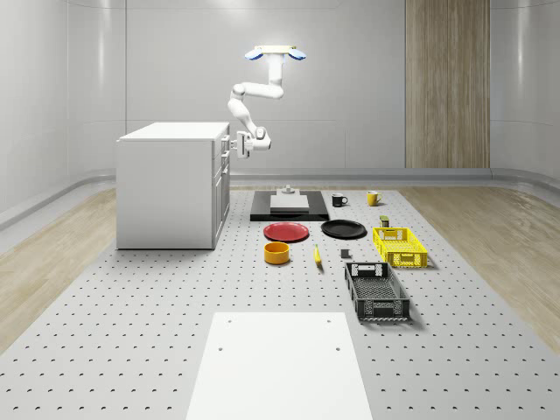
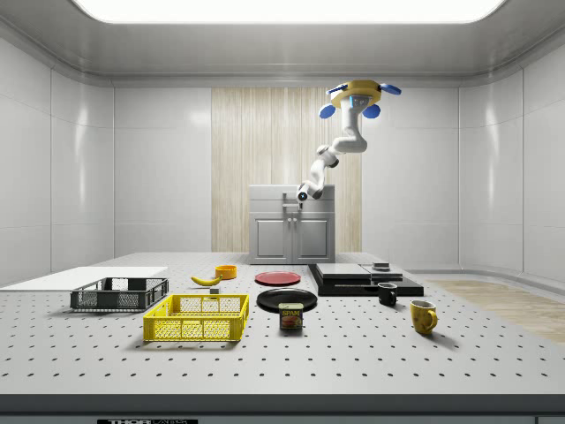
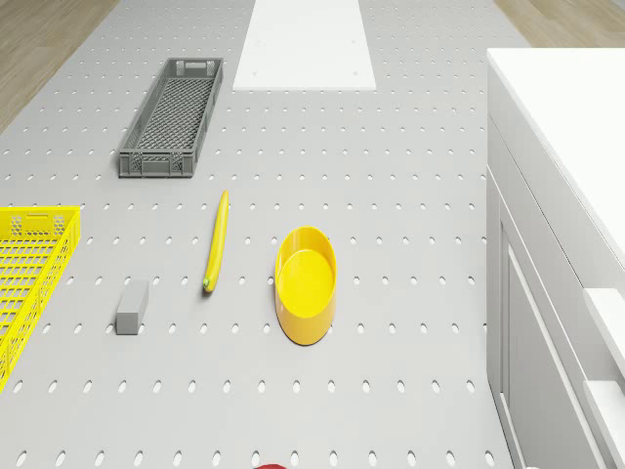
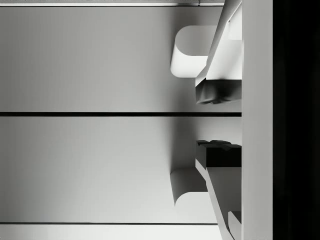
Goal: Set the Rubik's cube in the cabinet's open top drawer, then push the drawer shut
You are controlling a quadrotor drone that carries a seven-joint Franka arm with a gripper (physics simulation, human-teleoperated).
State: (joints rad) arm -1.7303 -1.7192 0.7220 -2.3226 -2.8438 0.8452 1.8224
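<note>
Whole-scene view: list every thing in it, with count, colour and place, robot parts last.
Cabinet: 1, white, view's left.
Board: 1, black, centre back, a grey block on it.
Mugs: 2, black and yellow, right of the board.
Plates: 2, red and black, centre.
Bowl: 1, yellow, before the red plate.
Banana: 1, yellow, right of the bowl.
Crates: 2, yellow and grey, right.
Sheet: 1, white, front.
Drone: 1, hovering beside the cabinet.
Claw: 1, open, at the cabinet's drawer fronts.

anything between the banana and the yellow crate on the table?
A small gray block lies between the banana and the yellow crate, seen in the drone view.
</note>
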